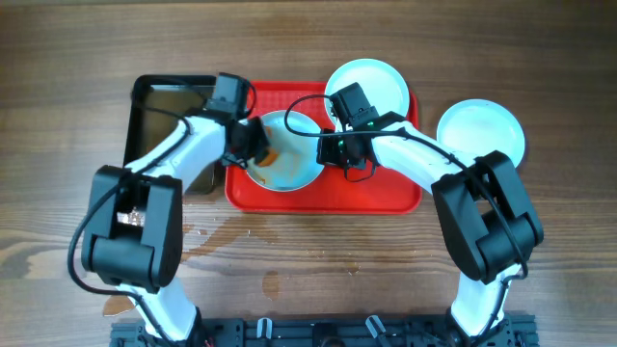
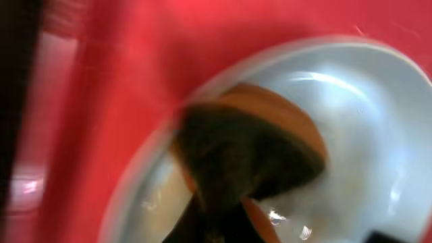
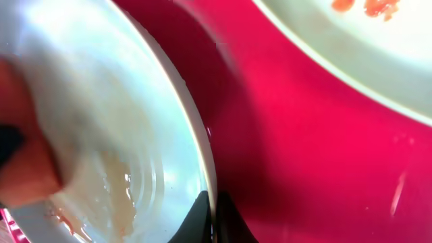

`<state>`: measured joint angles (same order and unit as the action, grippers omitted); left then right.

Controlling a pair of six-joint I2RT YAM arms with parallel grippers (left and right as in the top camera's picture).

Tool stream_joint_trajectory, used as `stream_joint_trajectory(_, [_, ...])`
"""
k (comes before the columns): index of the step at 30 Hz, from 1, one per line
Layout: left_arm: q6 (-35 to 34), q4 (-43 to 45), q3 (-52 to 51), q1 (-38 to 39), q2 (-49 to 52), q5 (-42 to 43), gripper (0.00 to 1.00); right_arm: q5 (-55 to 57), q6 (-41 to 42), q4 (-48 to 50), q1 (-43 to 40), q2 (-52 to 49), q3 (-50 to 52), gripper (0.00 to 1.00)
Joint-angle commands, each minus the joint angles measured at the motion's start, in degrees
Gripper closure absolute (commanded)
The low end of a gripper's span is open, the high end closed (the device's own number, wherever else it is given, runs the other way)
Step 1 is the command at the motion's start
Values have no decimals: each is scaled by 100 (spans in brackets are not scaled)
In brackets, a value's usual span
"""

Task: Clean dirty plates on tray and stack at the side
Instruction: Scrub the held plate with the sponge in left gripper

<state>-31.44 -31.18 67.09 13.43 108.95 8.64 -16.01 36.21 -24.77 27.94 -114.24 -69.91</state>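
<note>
Smeared plate [image 1: 289,173], overhead view: it lies inside the red tray [image 1: 386,193], left of centre, and both arms meet over it. The left pincer [image 1: 255,146] is at the plate's left edge, with an orange-brown sponge [image 1: 271,154] under it. The right pincer [image 1: 335,152] is at the plate's right edge. A second plate [image 1: 381,82] lies over the tray's far right corner, partly past the rim. A third plate [image 1: 482,130] sits on the desk [image 1: 569,270], near the tray's right side but apart from it. A black pan [image 1: 164,106] stands just beside the tray on the left. Wet patches [image 1: 217,231] mark the desk in front of the tray. This view does not show how either pincer is set.

Left wrist view (blurred): the sponge [image 2: 250,148], dark on top with an orange edge, rests on the smeared plate's inner surface [image 2: 364,121]. The left pincer is clamped together on the sponge, its dark fingers entering at the bottom edge. Red tray floor [image 2: 135,67] fills the upper left.

Right wrist view: the right pincer [image 3: 212,219] is clamped on the smeared plate's rim, one finger inside it and one outside. This view shows the thin reddish-brown streaks [image 3: 125,202] on the wet plate beside the sponge [image 3: 30,169]. It alone also shows the red specks [image 3: 364,7] on the second plate [image 3: 378,61], at upper right.
</note>
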Motion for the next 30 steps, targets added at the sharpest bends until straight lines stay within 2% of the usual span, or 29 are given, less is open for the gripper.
stream_joint_trajectory(1, [-42, -815, 874, -175, -72, -555, 96, 50, -2, -33, 11, -127, -37, 96])
stream_joint_trajectory(4, [-15, -1720, 1556, -173, -280, -232, 96, 50, -4, -17, 4, -129, -37, 96])
stream_joint_trajectory(7, [271, -2070, 1742, -173, -522, -31, 96, 48, -4, -11, -26, -127, -37, 96])
stream_joint_trajectory(11, [273, -2306, 1740, -173, -619, -33, 96, 50, -4, 15, -26, -129, -37, 96])
stream_joint_trajectory(30, [271, -2031, 1740, -210, -603, -577, 96, -120, -28, 74, -33, -125, -48, 96])
